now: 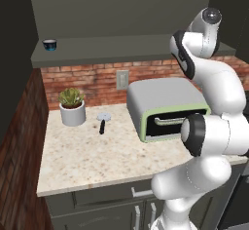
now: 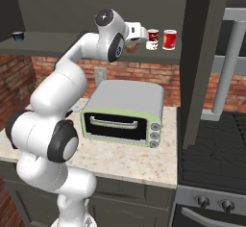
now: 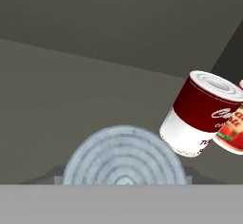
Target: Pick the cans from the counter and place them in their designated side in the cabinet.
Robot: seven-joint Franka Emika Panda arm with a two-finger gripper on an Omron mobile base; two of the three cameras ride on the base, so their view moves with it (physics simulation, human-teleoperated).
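Cabinet [image 2: 72,53] shelf holds red/white can [image 2: 153,39], bright red can [image 2: 169,39]; gripper [image 2: 132,45] at orange-label can [image 3: 124,156], grip unclear.

The left base view looks forward and down from behind the arm [image 1: 214,122], which rises at lower right of the frame. The right base view does the same with the arm at lower left. Both share the worktop [image 1: 82,161], the oven [image 2: 126,110], the brick wall [image 1: 92,80] and the cabinet shelf [image 2: 53,48]. The hand view sits close along the shelf, tilted, facing a can lid [image 3: 124,155] at bottom centre.
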